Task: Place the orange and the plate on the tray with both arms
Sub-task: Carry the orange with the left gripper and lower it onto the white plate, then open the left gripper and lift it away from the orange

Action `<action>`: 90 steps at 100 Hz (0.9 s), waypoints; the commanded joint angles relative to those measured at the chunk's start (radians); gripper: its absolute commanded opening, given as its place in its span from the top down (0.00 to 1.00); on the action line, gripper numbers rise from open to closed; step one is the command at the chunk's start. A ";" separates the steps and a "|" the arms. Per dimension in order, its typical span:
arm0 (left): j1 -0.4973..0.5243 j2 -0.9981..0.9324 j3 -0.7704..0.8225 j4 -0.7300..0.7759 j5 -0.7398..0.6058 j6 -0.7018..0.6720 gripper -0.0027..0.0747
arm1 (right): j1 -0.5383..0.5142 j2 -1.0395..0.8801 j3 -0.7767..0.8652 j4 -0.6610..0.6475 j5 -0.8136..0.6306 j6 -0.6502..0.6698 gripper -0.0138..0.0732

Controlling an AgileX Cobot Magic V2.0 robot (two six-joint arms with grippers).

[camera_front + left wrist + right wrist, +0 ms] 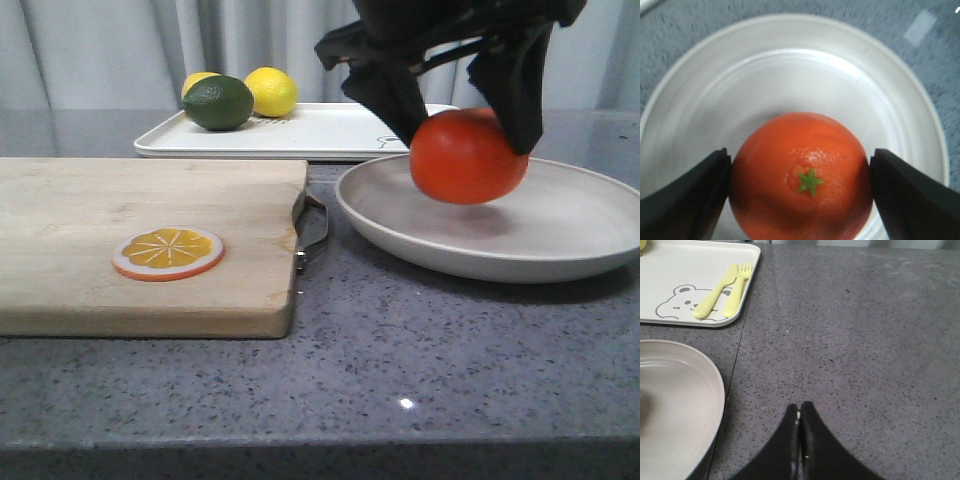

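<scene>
The orange (468, 158) is glossy, with a green star stem, and is gripped between the black fingers of my left gripper (468, 140). It hangs just above the middle of the off-white plate (560, 250). In the left wrist view the orange (800, 175) sits between both fingers of the gripper (800, 159), with the plate (790, 65) beneath. The white tray (320, 130) lies behind the plate. My right gripper (800, 407) is shut and empty over the grey counter, beside the plate's rim (715, 390). The tray's bear corner (690, 270) shows beyond.
A wooden cutting board (140, 240) with a metal handle (312, 230) lies left of the plate and carries an orange slice disc (168, 253). On the tray are a lime (218, 102), two lemons (272, 90), and a yellow fork (737, 287) and knife (715, 292).
</scene>
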 commanded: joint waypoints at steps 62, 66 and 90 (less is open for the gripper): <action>0.010 -0.037 -0.081 -0.011 0.019 -0.001 0.20 | -0.003 0.006 -0.034 -0.008 -0.071 -0.009 0.92; 0.010 -0.037 -0.094 -0.004 0.023 -0.001 0.20 | -0.003 0.006 -0.034 -0.008 -0.071 -0.009 0.92; 0.010 -0.043 -0.188 0.008 0.085 -0.001 0.23 | -0.003 0.006 -0.034 -0.008 -0.065 -0.009 0.92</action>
